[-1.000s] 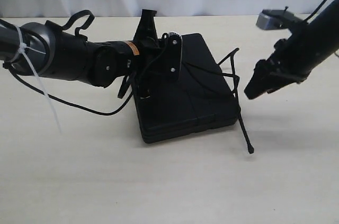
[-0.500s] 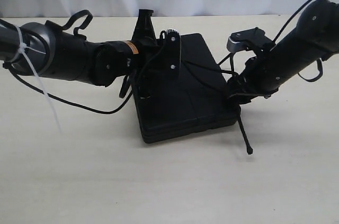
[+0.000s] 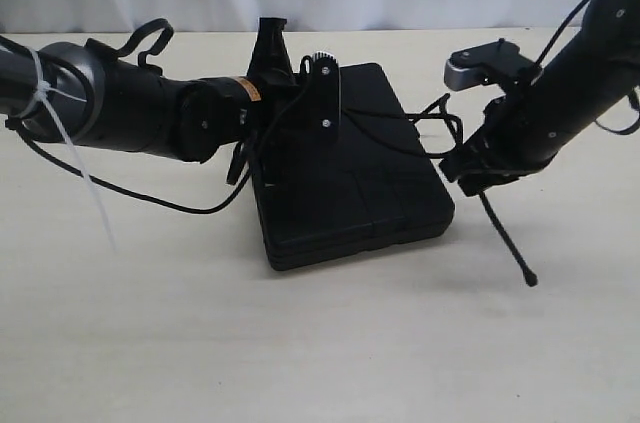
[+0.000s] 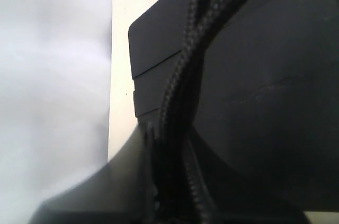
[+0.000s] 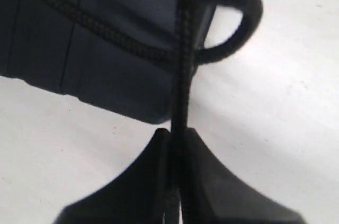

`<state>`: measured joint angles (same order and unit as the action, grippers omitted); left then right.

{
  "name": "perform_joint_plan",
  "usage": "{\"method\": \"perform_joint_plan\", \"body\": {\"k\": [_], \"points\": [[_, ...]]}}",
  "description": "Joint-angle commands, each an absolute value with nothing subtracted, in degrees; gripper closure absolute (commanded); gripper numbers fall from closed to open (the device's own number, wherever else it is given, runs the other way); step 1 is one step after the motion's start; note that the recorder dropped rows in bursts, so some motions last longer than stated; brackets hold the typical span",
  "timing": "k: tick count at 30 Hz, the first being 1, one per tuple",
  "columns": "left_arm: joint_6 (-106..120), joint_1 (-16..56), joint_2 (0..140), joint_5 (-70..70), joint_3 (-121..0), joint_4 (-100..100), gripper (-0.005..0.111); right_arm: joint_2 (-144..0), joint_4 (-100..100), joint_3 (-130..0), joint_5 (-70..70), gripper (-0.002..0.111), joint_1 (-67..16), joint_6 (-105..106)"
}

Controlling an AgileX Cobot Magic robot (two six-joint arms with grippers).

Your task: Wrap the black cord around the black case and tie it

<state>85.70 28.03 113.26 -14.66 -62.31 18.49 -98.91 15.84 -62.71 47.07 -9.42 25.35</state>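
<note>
Black braided cord (image 3: 506, 239) is what both arms are working with, and the matte black case (image 3: 350, 188) lies flat near the middle of the table (image 3: 300, 353). At least one strand crosses the lid. From the case's left edge it runs across the top and slackens into a loose bend just off the right edge.

The right pincer (image 3: 475, 178) sits just beside that right edge, level with the case's near right corner. Its wrist view shows the two fingers pressed together with the cord pinched between them, so it is closed on the cord. Below the grip the free tail slants down and away from the case to a tip that appears to rest on the table, well clear of the case.

The left pincer (image 4: 172, 181) is at the case's far left edge. In its wrist view two crossing strands run straight into its jaws, and we judge it closed on the cord there and anchoring that end.

The relation that matters is this: the case and the loose bend lie to the left of the right pincer, while the tail's long axis points the other way, down and to the right. The right arm is much the nearer to both the tail and the bend. We judge that the knot depends on bringing the tail back towards the case and through or around the bend — while the left side keeps the wrap taut. If the crossing strand goes slack it could slide off the lid's corner.
</note>
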Motion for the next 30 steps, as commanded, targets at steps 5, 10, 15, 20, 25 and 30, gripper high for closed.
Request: {"method": "perform_joint_plan", "body": {"k": [5,10,15,20,25,30], "points": [[84.9,28.3,113.3,-15.5,-62.4,25.6,0.1,-90.0,7.1,-67.6,56.7,0.104,-9.4,19.6],[84.9,28.3,113.3,-16.6,-62.6,34.7,0.074,-87.5,4.3,-70.0,56.0,0.104,-9.4,15.4],[84.9,28.3,112.6,-16.8,-63.1,48.5,0.047,-87.5,3.6,-71.3,51.6,0.104,-9.4,13.2],[84.9,28.3,109.0,-15.0,-63.1,66.8,0.043,-87.5,3.4,-71.3,46.1,0.104,-9.3,13.2],[91.5,25.2,104.4,-15.1,-63.1,91.2,0.044,-87.5,3.4,-71.3,43.8,0.104,-9.3,13.2],[98.4,20.6,105.1,-15.0,-61.5,99.9,0.046,-87.8,3.4,-71.3,44.0,0.104,-9.3,13.2]]}}
